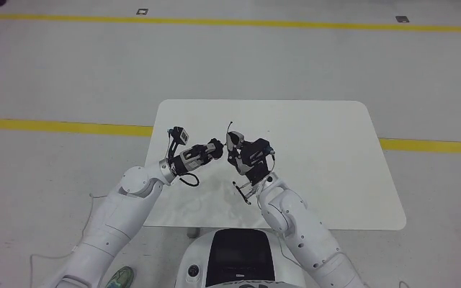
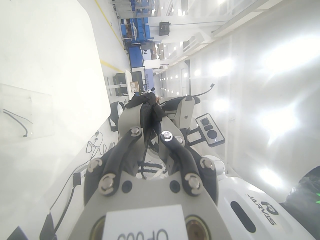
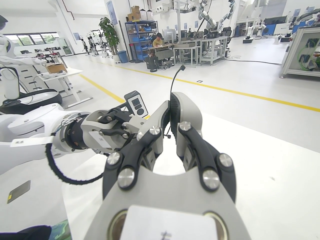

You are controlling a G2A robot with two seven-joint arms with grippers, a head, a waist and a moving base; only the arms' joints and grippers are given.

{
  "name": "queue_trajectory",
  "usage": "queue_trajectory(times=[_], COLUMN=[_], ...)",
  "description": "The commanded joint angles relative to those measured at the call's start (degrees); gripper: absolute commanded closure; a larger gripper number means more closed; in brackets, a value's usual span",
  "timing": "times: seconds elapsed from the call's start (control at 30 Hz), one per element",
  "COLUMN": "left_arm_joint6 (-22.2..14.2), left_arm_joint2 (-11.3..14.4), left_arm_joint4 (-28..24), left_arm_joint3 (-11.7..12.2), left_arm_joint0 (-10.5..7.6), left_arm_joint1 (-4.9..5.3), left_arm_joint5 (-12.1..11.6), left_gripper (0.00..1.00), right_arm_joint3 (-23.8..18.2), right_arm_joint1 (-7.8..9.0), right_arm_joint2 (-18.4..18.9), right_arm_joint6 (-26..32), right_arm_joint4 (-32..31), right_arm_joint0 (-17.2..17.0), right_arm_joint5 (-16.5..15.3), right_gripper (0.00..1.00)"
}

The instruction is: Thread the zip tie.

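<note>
While the right pincer (image 3: 171, 106) clamps the zip tie (image 3: 172, 81) over the table (image 1: 324, 158), the left pincer (image 2: 148, 108) sits closed.

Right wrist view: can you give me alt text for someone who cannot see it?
The right gripper is shut on a thin black zip tie, whose head end sticks up above it. The left gripper sits close beside it, both above a white table.
</note>
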Motion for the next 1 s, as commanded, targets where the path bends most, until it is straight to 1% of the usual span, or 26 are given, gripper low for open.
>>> queue_trajectory(times=[0.0, 0.37, 0.97], left_arm_joint6=[0.0, 0.0, 0.0], left_arm_joint2=[0.0, 0.0, 0.0], left_arm_joint4=[0.0, 0.0, 0.0], left_arm_joint3=[0.0, 0.0, 0.0], left_arm_joint0=[0.00, 0.00, 0.00], left_arm_joint1=[0.00, 0.00, 0.00], left_arm_joint5=[0.0, 0.0, 0.0], left_gripper=[1.00, 1.00, 1.00], right_arm_joint3=[0.1, 0.2, 1.1], right_arm_joint1=[-0.01, 0.03, 0.06], right_arm_joint2=[-0.1, -0.1, -0.1], right_arm_joint6=[0.1, -0.6, -0.7], right_arm_joint4=[0.0, 0.0, 0.5], right_arm_joint0=[0.1, 0.1, 0.7], right_arm_joint5=[0.0, 0.7, 0.3], right_gripper=[1.00, 1.00, 1.00])
